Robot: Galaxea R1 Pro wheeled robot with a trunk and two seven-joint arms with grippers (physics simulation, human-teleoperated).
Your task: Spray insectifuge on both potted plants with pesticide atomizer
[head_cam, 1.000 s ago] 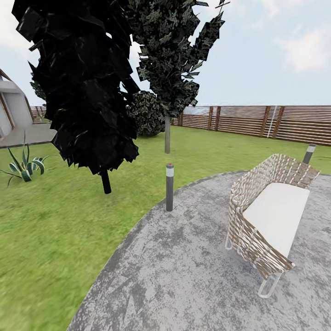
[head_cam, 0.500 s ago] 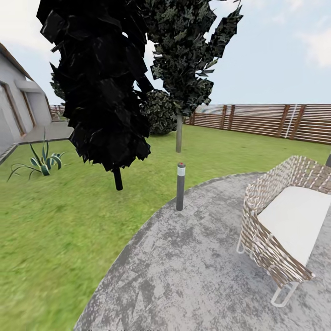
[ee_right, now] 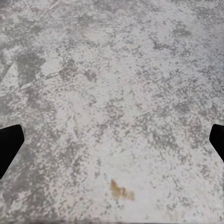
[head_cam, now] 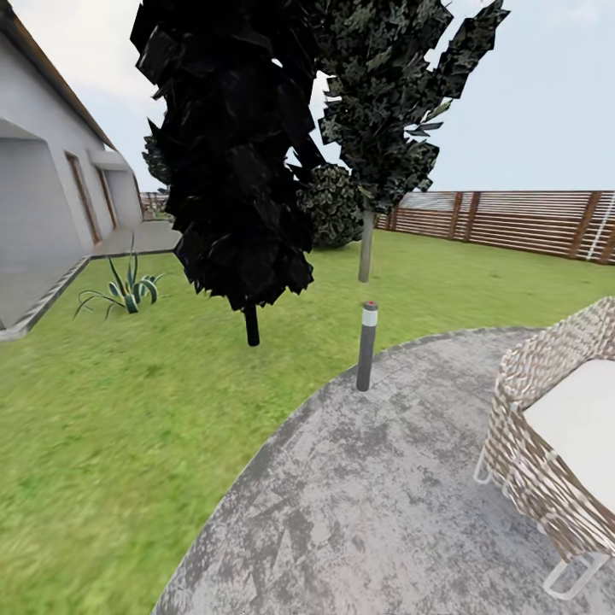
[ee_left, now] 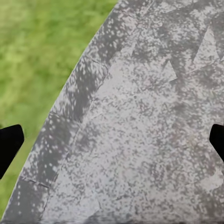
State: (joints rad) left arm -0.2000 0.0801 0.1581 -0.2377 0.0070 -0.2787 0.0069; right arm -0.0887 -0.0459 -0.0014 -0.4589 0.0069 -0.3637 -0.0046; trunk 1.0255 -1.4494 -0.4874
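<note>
Currently in transit, nothing of the task's own things in frame. Largest first: the lawn (head_cam: 111, 444) takes up the head view's left and far ground, running to the brown slatted fence (head_cam: 521, 222) at the back right. A grey house (head_cam: 43, 196) stands at far left with a paved strip along it. The round grey patio (head_cam: 376, 504) fills the lower right; its curved edge against grass also shows in the left wrist view.

Two trees: a dark-leaved tree (head_cam: 231, 154) near the centre and a second tree (head_cam: 384, 94) with a pale trunk behind it, a round bush (head_cam: 335, 205) between them further back. A woven bench (head_cam: 555, 453) with a white cushion sits on the patio at the right edge, partly cropped. A spiky striped plant (head_cam: 126, 290) grows in the grass near the house; too big and grounded to be one of the potted targets, I'd say. A grey bollard lamp (head_cam: 367, 346) stands at the patio rim; not the sprayer.

Left gripper (ee_left: 112, 144) hangs over the patio edge, right gripper (ee_right: 112, 144) over bare paving with a small orange stain (ee_right: 122, 190). Both have fingertips at the frame's far sides: spread wide, holding nothing.

Atomizer location: cannot tell from these views; still to be found.

Handling guess: a small plastic spray bottle should be light, rigid, smooth-sided and easy to tip. Take it around the body below the spray head, upright, nozzle facing away, trigger left reachable.
</note>
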